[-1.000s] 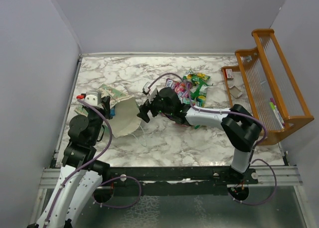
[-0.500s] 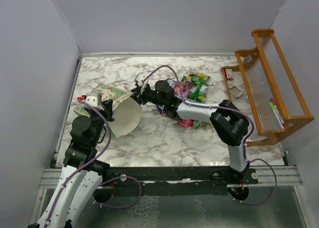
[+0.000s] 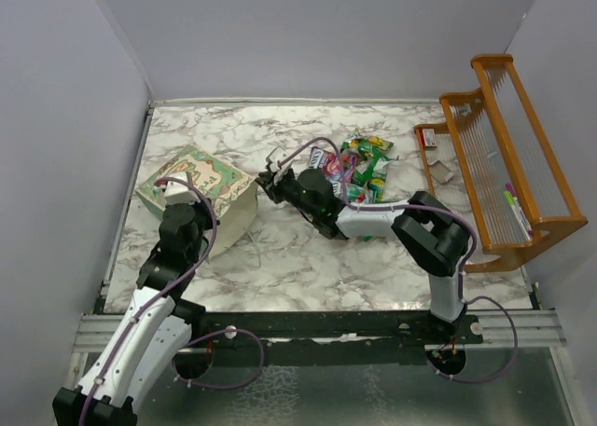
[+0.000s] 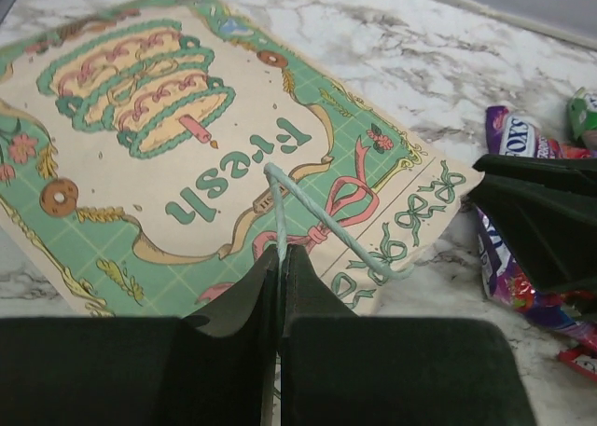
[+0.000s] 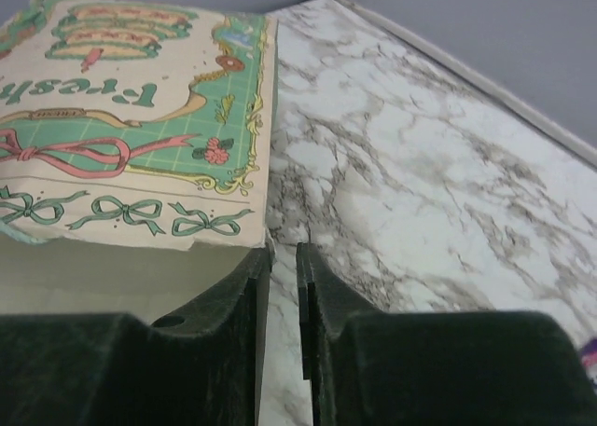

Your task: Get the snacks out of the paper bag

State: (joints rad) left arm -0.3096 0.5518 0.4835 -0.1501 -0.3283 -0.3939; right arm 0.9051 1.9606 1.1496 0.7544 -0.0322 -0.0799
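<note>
The paper bag (image 3: 210, 179) lies on its side at the left, printed green face up (image 4: 187, 165), its cream mouth (image 3: 233, 223) facing the near side. My left gripper (image 3: 173, 193) (image 4: 281, 254) is shut on the bag's pale-green cord handle (image 4: 326, 226). My right gripper (image 3: 269, 179) (image 5: 283, 249) sits at the bag's right corner (image 5: 131, 118). Its jaws are nearly together with a thin slit showing marble, and its left fingertip touches the bag's edge. The snacks (image 3: 359, 165) lie heaped on the table behind the right arm. A purple packet (image 4: 508, 258) shows in the left wrist view.
An orange wooden rack (image 3: 504, 156) stands along the right edge, with small items (image 3: 431, 139) on its base. Grey walls enclose the marble table (image 3: 308, 258) on three sides. The right arm stretches across the middle towards the bag.
The bag has tipped from mouth-up to lying flatter, printed side up. My right gripper moved up and towards the far side to the bag's corner and narrowed from wide open. The left arm came down, still holding the handle.
</note>
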